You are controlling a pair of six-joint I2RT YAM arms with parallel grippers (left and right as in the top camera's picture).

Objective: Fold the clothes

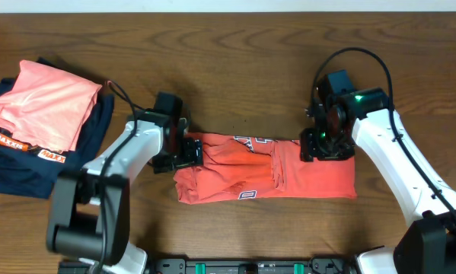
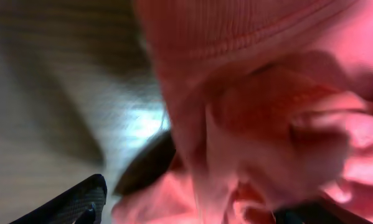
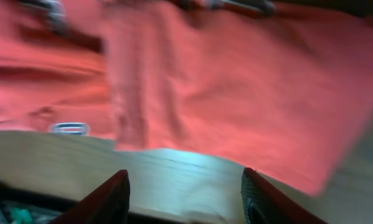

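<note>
The right gripper (image 3: 185, 175) stands open, its dark fingers (image 3: 105, 199) wide apart with only bare worktop (image 3: 174, 165) between them. The coral-red t-shirt (image 1: 288, 179) lies flat just beyond its fingertips, folded into a long band. The left gripper (image 1: 188, 151) sits at the band's far end with bunched cloth close against it, its fingers open and holding nothing, and well out past it a salmon-pink garment (image 1: 45, 103) lies on navy garments (image 1: 14, 164).
</note>
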